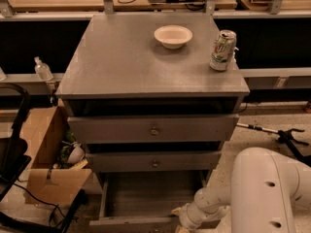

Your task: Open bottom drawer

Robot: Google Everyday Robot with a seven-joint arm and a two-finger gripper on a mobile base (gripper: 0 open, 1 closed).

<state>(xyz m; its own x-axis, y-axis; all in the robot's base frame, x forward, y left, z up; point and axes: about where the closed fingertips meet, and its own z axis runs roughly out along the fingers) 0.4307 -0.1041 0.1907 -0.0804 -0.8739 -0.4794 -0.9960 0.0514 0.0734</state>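
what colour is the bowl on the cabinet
The bowl is cream, camera view; the gripper is low, at the open bottom drawer.

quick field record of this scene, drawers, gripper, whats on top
bottom drawer: pulled out, interior showing
middle drawer: not pulled out
top drawer: not pulled out
gripper: low, at the right part of the bottom drawer's front edge
cabinet top: white bowl near the back, can by the right edge
floor, left of cabinet: cardboard box
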